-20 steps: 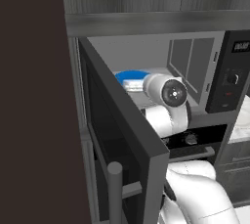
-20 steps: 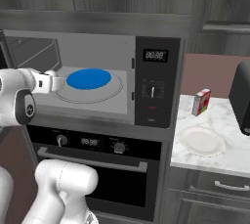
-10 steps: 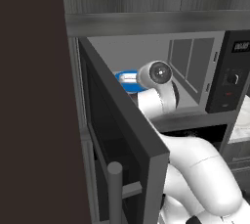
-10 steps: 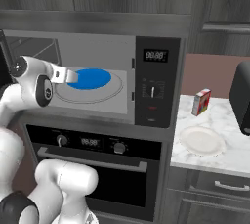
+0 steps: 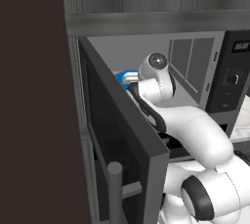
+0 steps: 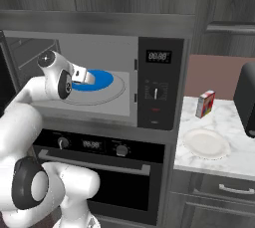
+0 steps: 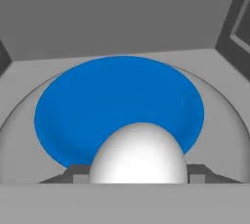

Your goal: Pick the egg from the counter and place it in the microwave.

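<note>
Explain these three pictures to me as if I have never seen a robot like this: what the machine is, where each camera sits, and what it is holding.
The machine is a white jointed arm on a driving base. Two cameras ride on that base, behind the arm to its left and right. The third looks along the hand.

From the right, the gripper reaches into the open microwave, over the blue plate on its glass turntable. From the left, the open door hides much of it.

The hand view shows the egg, white and rounded, held between the two dark fingertips, above the plate.

On the counter to the right lie a white plate and a small box.
</note>
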